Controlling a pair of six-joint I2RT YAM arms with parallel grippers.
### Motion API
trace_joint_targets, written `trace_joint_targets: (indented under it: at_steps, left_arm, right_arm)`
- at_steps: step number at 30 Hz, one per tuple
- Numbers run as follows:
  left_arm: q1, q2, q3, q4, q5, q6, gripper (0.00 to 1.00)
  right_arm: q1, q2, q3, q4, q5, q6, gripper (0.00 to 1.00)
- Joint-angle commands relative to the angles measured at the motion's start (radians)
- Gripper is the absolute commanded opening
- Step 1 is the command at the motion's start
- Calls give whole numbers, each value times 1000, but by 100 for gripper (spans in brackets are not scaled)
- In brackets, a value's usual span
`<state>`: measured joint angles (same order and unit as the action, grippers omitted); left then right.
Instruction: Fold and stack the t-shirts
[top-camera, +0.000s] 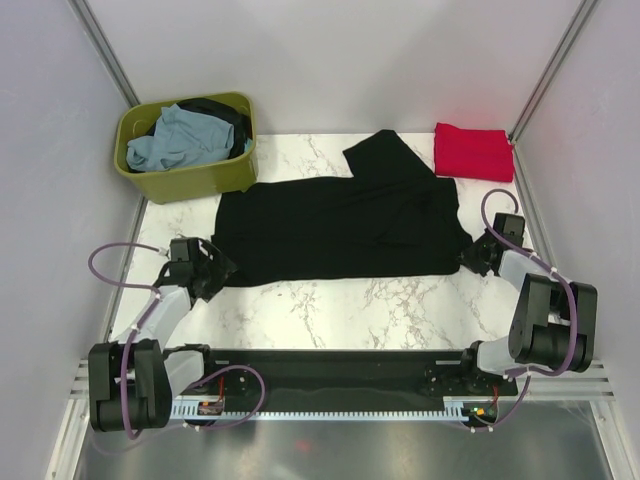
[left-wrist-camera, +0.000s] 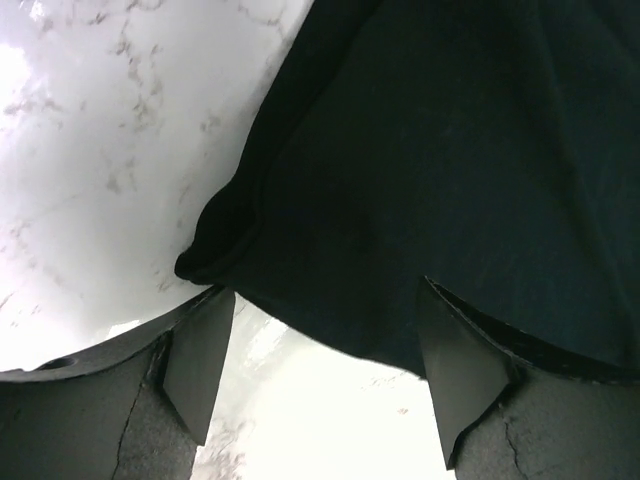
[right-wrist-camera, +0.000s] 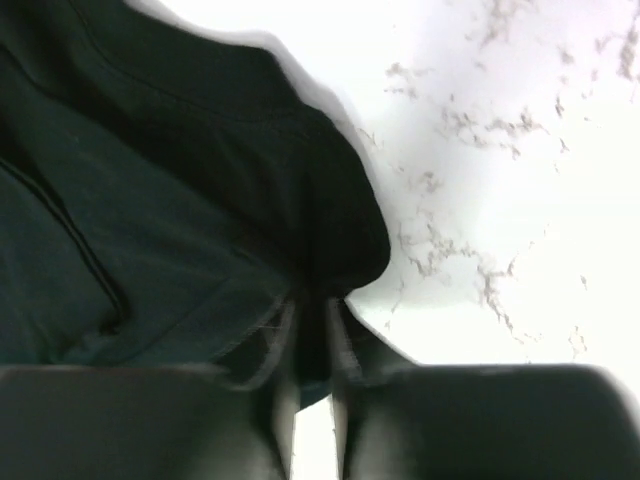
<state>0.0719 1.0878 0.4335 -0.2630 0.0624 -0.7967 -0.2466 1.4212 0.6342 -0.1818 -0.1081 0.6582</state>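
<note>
A large black t-shirt (top-camera: 340, 225) lies spread flat across the marble table, one sleeve folded up at the back. My left gripper (top-camera: 212, 268) stands open at the shirt's near left corner. In the left wrist view the black t-shirt's hem (left-wrist-camera: 300, 300) lies between the spread fingers (left-wrist-camera: 200, 360). My right gripper (top-camera: 470, 258) is at the near right corner. In the right wrist view it (right-wrist-camera: 312, 340) is pinched shut on a fold of the black cloth (right-wrist-camera: 150, 200). A folded red t-shirt (top-camera: 472, 152) rests at the back right.
An olive-green tub (top-camera: 190, 180) at the back left holds a pale blue-grey t-shirt (top-camera: 180, 140) and a dark one (top-camera: 225, 112). Grey walls close in the table on both sides. Bare marble (top-camera: 330, 310) shows between the shirt and the arm bases.
</note>
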Motion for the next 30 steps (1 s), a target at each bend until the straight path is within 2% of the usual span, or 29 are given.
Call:
trace_joint_targets:
  at_steps: [1,2,4,6,7,8,9,10,12,19,24,30]
  left_arm:
    - [3,23,-41,105,-44,-50,81]
    - [3,29,-44,117,-47,-55,79]
    - [5,53,-45,131,-47,-55,77]
    - [5,69,-47,153,-39,-53,62]
    - [5,76,-50,162,-32,-52,47]
    - [3,77,-50,169,-10,-44,17]
    - [5,75,-44,166,0,-41,5]
    - [3,57,-39,157,13,-39,2]
    - [5,26,-10,119,30,-38,2]
    - [3,-182,129,-220,-15,-35,2]
    - [3,-324,142,-320,-16,-35,2]
    - [3,-394,142,-415,-1,-44,2]
  right_arm:
    - [-5,12,-19,57,15,-3,15]
    - [-5,9,-19,58,15,-5,6]
    - [-5,7,-19,54,21,-11,0]
    - [-5,-7,-24,53,22,-6,0]
    - [-5,-13,-28,51,22,0,0]
    - [-6,-22,-31,45,25,6,0]
    - [-6,-48,-34,38,28,12,0]
    - [-13,-66,-37,25,36,20,0]
    - [-20,-131,-36,-30,39,40,0]
    - [-72,-392,13,-304,125,47,0]
    - [-105,-528,-2,-436,140,54,0]
    - [-151,-596,-24,-519,111,29,2]
